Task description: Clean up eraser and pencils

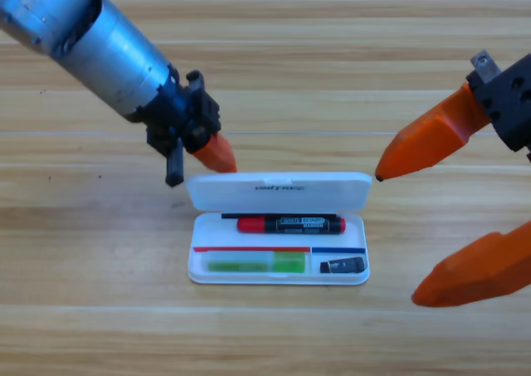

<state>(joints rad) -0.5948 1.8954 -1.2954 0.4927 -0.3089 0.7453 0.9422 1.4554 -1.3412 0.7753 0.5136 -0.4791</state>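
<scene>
High view, what we see: white case [279,236] lies open on the wooden counter [265,61], lid [279,191] folded back toward the top edge.

We count three items inside. Marker [290,224]: black barrel, red cap on the left end, white label text, lying lengthwise in the upper compartment. Green stick [255,265]: light green, shorter than the marker, lengthwise in the lower-left compartment. Eraser [343,266]: small black block with white marks, in the lower-right compartment, right of the green stick and apart from it.

Left gripper [217,153] comes in from the upper left on the grey arm and sits just beside the lid's left corner. We see only one orange tip there, so we cannot tell how its jaws stand.

Right gripper [397,236] comes in from the right edge, partly cut off. Its jaws are spread wide with nothing between them: upper tip near the lid's right corner, lower tip over the counter just right of the case, level with its front edge.
</scene>
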